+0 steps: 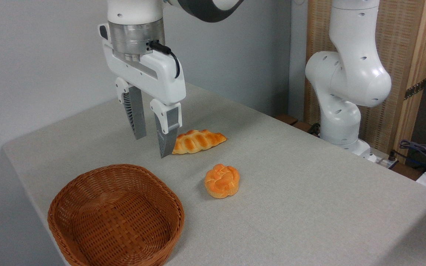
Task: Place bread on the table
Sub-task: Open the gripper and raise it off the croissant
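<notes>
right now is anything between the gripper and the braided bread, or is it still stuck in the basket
Nothing visible blocks it. The bread already lies on the table, outside the empty basket. The open gripper hangs just left of it, and the round bun sits apart, nearer the camera.

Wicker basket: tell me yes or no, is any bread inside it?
No. The wicker basket holds nothing; the braided loaf and the round bun both lie on the table.
</notes>
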